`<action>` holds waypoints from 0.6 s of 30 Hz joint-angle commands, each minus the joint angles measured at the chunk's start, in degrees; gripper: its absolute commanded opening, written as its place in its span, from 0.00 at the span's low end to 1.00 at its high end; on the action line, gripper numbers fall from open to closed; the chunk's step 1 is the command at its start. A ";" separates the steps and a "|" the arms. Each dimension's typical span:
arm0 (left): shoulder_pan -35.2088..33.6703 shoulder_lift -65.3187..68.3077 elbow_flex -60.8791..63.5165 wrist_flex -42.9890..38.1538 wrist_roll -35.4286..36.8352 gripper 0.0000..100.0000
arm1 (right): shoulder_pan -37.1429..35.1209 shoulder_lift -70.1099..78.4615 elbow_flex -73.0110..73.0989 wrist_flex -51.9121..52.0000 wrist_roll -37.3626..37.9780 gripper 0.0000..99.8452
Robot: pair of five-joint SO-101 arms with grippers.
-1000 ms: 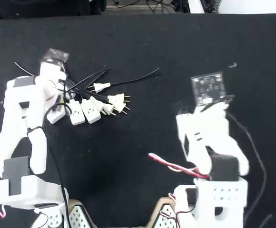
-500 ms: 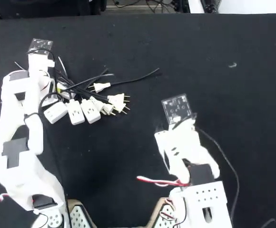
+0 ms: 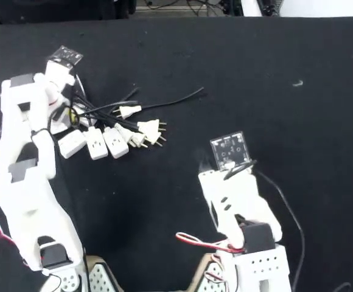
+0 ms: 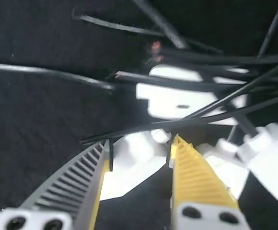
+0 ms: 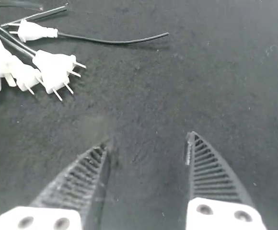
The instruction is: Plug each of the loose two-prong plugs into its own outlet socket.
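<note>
Got left gripper spread, straddling a white socket block beneath crossing black cords; can't tell whether touching. Seeing further outlet sockets in a row just beside it. Got right gripper part open over bare black table, gripping nothing. Seeing loose two-prong plugs well ahead of it, off to one side, prongs bare, unplugged. Seeing a single plug just beyond those, black cord trailing.
</note>
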 commanded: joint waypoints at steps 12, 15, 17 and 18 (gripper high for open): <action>-6.11 11.69 -16.48 21.01 -0.88 0.04 | -0.62 -2.33 -0.13 0.70 -0.09 0.23; -6.81 10.81 -16.48 25.67 -0.44 0.03 | -0.62 -2.33 -0.13 0.70 -0.09 0.23; -7.96 9.58 -16.40 29.19 -0.09 0.03 | -0.62 -2.33 -0.13 0.70 -0.09 0.23; -8.66 8.79 -16.48 30.51 0.97 0.03 | -0.62 -2.33 -0.13 0.70 -0.09 0.23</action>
